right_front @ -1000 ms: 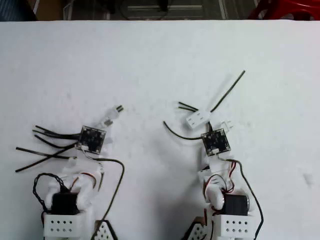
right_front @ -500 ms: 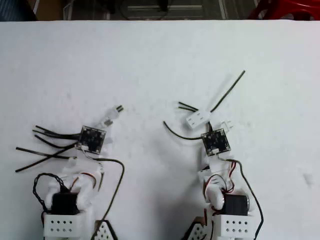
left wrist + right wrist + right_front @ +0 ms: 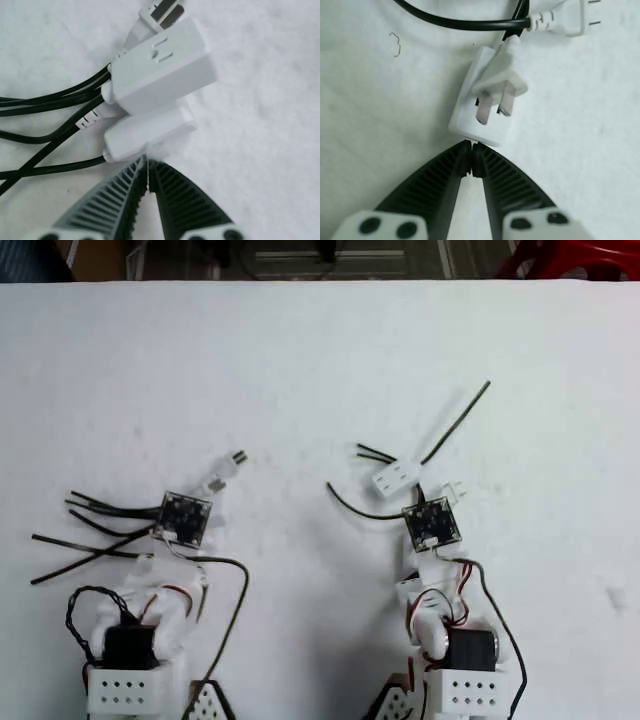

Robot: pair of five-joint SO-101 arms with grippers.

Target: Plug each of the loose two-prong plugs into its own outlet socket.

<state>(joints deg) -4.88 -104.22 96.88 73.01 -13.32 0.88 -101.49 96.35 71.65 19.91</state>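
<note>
In the left wrist view a white outlet block (image 3: 160, 65) with two slots lies on the white table. A white plug (image 3: 145, 132) lies against it, and another plug (image 3: 159, 11) sits at its far end. My left gripper (image 3: 148, 172) is shut and empty, its tips almost touching another white outlet block beside the first. In the right wrist view a white two-prong plug (image 3: 501, 82) lies on top of a third outlet block (image 3: 470, 117) with its prongs bare. My right gripper (image 3: 471, 156) is shut and empty, just short of that block. A further plug (image 3: 570, 17) lies beyond.
From above, black cables (image 3: 90, 530) fan out to the left of the left arm, and one cable (image 3: 458, 422) runs up and right from the right block (image 3: 395, 477). A loose plug (image 3: 228, 468) lies ahead of the left arm. A small staple (image 3: 395, 42) lies on the table.
</note>
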